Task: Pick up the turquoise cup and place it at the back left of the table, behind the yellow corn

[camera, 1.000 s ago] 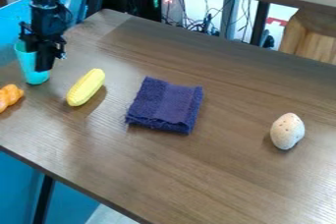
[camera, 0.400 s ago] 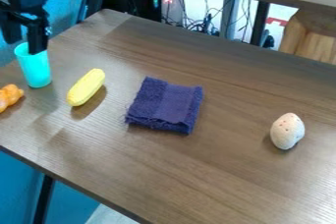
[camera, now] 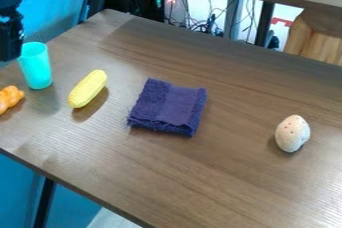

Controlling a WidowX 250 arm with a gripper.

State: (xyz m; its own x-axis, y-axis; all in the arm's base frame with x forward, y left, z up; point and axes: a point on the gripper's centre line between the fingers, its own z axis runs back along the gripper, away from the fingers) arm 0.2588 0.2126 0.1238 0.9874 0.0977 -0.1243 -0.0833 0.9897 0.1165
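Just view-right of claw (camera: 10,54), upright turquoise cup (camera: 36,68) on table (camera: 247,87). Cannot tell claw's state, apart or together. Camera-side of claw, orange lumpy piece (camera: 9,98); progressively farther view-right, yellow corn (camera: 87,89), folded purple cloth (camera: 168,107), speckled egg-shaped object (camera: 292,133).

black arm (camera: 10,17) shifted toward left edge, turquoise cup (camera: 36,67) uncovered

We see bright light on the table (camera: 234,182), with a soft, dim shadow (camera: 45,100) just below the turquoise cup (camera: 36,67).
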